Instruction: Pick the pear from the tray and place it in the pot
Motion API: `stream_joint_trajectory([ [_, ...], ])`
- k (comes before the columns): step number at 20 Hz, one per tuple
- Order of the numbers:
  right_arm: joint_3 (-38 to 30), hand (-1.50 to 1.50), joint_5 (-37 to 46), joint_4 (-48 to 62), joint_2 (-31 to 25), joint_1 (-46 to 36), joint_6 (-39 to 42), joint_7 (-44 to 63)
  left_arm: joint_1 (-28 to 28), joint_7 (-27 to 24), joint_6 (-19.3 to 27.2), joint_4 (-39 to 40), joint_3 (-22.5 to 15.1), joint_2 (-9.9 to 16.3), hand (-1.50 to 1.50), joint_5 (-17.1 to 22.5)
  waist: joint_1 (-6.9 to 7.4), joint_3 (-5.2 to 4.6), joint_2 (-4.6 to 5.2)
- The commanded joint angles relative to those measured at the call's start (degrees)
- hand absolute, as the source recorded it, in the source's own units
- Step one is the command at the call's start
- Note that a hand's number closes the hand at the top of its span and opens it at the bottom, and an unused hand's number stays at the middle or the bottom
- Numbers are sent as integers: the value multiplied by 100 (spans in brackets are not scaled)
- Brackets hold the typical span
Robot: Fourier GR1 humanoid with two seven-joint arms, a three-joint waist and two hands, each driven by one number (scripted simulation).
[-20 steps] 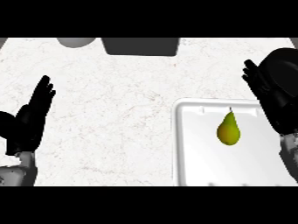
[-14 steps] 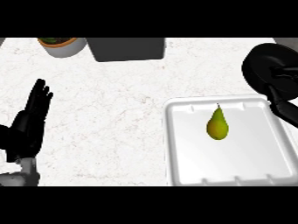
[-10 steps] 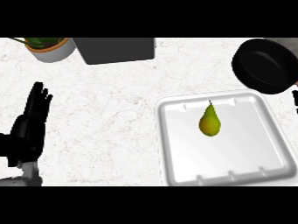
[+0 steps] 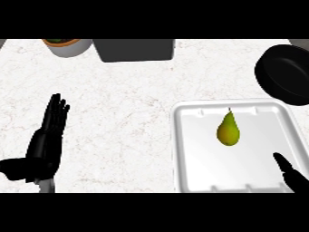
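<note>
Right hand (image 4: pixel 296 177): I see only part of it, at the lower right edge, one straight finger pointing toward 11 o'clock over the tray's near right corner; from that alone I cannot tell how the rest of the hand is set.
Pear (image 4: pixel 228 129): it lies on the tray floor, stem toward 12 o'clock, at about 11 o'clock from my right hand and apart from it, nothing touching it.
Tray (image 4: pixel 183 158): white, rectangular with rounded corners, on the counter's right side; the pear sits in its far half, near the middle across.
Pot (image 4: pixel 292 74): black and round, at 1 o'clock from the pear, just beyond the tray's far right corner.
Left hand (image 4: pixel 41 147): resting at the lower left, fingers straight and together pointing to 12 o'clock, thumb out to 9 o'clock, holding nothing, well apart from the tray.
Counter (image 4: pixel 123 104): white marbled top.
Grey box (image 4: pixel 134 49): at the far edge, 11 o'clock from the pear.
Potted plant (image 4: pixel 67 45): pale pot just left of the grey box.
</note>
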Motion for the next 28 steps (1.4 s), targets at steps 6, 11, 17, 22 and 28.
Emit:
stream_joint_trajectory([
  [6, 785, -150, 1924, -421, -379, 1516, 754, 2136, -111, -361, -227, 355, -74, -78, 0, 54, 270, -34, 121],
  [11, 1135, -150, 2941, -636, -438, 1478, 1719, 3872, -343, -338, -130, 375, -255, -224, 0, -108, 379, -31, 148],
  [17, 1402, -150, 3882, -830, 10, -209, 3204, 6081, -120, -277, -191, 274, -195, -156, 0, -74, 380, 1, 81],
  [22, 1596, -150, 4287, 222, 571, -1429, 3641, 6674, -273, -18, -130, 147, -135, -175, 0, -94, 331, 9, 64],
  [28, 1316, -150, 4015, 1000, 826, -1970, 4034, 6953, -464, 163, -273, 149, 91, -17, 0, -23, 289, 13, 59],
])
